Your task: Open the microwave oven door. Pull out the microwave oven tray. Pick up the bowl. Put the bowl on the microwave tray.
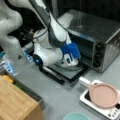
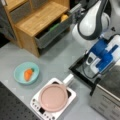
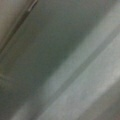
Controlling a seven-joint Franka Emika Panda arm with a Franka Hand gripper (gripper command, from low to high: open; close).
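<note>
One door (image 1: 65, 73) lies open before the oven (image 1: 100, 37); the gripper (image 1: 72, 62) reaches just above it, toward the oven mouth, fingers open. Bowl (image 2: 26, 72) sits well apart. Risk: scraping the door glass.

Both front views look down steeply at the microwave oven door (image 1: 65, 71) (image 2: 83, 72) from opposite sides. Wrist view sits very close to grey surfaces.
</note>
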